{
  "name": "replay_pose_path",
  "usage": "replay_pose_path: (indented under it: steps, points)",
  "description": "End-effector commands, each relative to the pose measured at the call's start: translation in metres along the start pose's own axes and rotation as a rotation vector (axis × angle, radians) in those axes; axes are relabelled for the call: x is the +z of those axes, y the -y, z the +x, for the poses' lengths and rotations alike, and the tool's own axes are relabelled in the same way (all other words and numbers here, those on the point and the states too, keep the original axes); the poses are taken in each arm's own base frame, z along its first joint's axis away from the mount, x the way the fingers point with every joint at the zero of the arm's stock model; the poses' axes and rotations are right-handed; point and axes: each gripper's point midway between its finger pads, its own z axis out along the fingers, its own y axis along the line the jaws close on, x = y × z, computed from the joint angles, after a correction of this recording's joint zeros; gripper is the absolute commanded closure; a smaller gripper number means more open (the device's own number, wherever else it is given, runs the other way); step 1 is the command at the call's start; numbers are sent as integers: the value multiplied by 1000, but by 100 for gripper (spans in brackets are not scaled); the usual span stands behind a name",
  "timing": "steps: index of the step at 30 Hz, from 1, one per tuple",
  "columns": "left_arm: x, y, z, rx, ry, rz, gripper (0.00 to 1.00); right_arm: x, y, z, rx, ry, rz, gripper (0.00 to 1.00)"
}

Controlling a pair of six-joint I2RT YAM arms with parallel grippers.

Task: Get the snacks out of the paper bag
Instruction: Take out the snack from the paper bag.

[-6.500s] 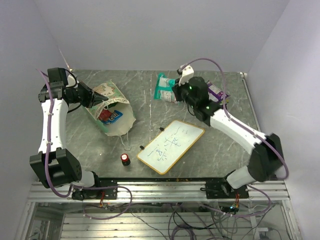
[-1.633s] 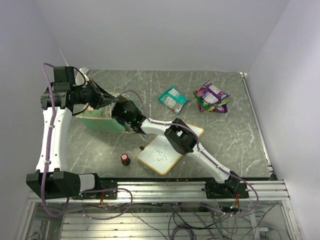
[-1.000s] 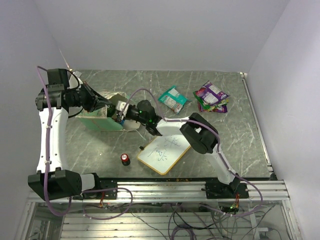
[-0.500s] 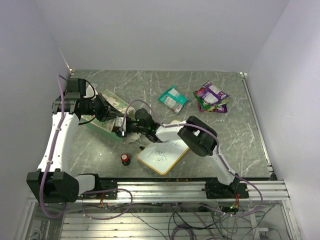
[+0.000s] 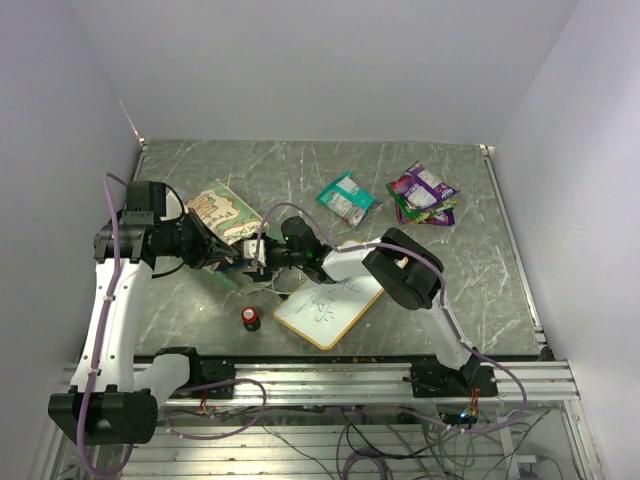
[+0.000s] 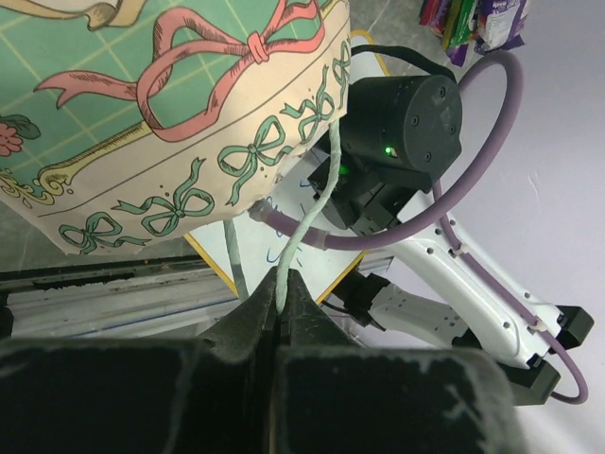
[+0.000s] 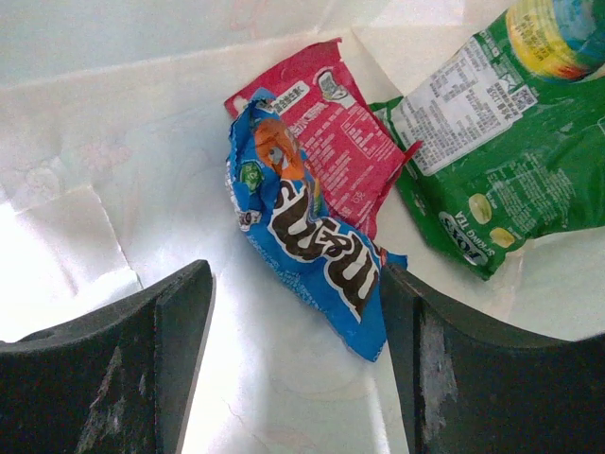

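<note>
Looking from above, the left gripper [image 5: 213,250] is holding up the paper bag [image 5: 222,210] near the table's left side, and the right gripper [image 5: 252,256] is reaching into its mouth. A teal-green packet [image 5: 345,198] and purple packets [image 5: 422,195] are lying well apart from the bag.

In the left wrist view, the left gripper [image 6: 282,301] is pinching the thin string handle [image 6: 317,213], fully closed.

In the right wrist view, the right gripper [image 7: 298,317] is standing with jaws apart, holding nothing. 3 snacks are lying inside the bag: a blue packet [image 7: 307,222] overlapping a pink-red packet [image 7: 331,123], and a green packet [image 7: 492,161] beside them. I think closing now may be catching 2 packets together, or the string may be slipping.
</note>
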Motion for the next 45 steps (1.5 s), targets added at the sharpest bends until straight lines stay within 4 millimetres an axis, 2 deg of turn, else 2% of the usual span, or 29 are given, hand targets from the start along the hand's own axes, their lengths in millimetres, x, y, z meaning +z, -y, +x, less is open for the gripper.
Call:
replay_pose_path:
  steps: [1,4,9,12,16,19,24,27,31,36,39,42,45]
  points:
    - [2,6,-2,-18,-8,15,93,3,8,-3,-56,-27,23,28]
    - [0,7,-4,-7,-14,-1,93,12,11,4,-78,-27,39,29]
    - [3,7,-5,-8,-23,7,93,29,8,-10,-180,8,22,28]
    - [5,9,-4,-18,-34,21,93,42,2,-8,-192,16,-22,29]
    - [5,10,-8,-5,-25,13,93,52,-11,4,-207,8,-76,39]
    - [4,15,-14,14,-19,10,93,51,-13,3,-206,6,-79,50]
    - [6,24,-27,49,-15,16,93,42,-5,-7,-144,9,-22,75]
    - [11,27,-34,69,-23,21,93,32,1,-14,-84,21,46,87]
    - [15,29,-45,107,-22,28,93,16,6,-15,-58,-9,101,95]
    - [19,25,-56,146,-14,26,93,-20,27,-44,-27,-3,164,99]
    - [22,26,-63,158,0,28,93,-45,30,-62,-8,-11,172,99]
    - [26,31,-72,164,7,37,93,-76,20,-88,-57,23,160,99]
    - [26,38,-80,172,20,46,93,-108,7,-100,-67,-6,140,100]
